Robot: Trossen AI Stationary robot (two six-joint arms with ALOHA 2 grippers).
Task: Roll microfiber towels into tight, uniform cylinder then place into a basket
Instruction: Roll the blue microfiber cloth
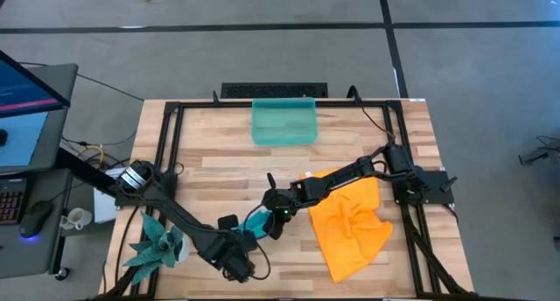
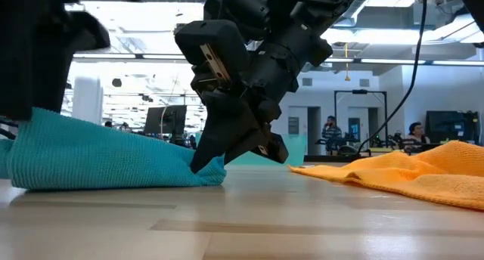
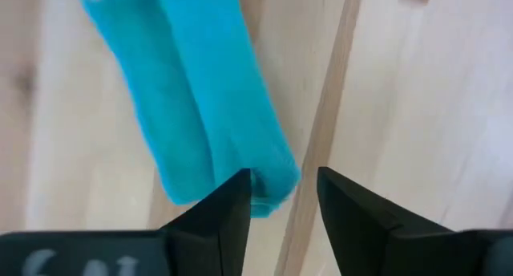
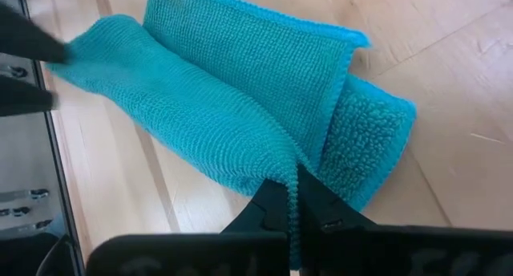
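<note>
From above, the blue towel lies partly rolled at the front of the worktop, between 2 end effectors; the orange towel lies to its right, the basket at the back.

Low view: the right end effector pinches the blue towel's end.

Left wrist: the left end effector stands apart, holding nothing.

Right wrist: closed fingers grip a fold.
</note>
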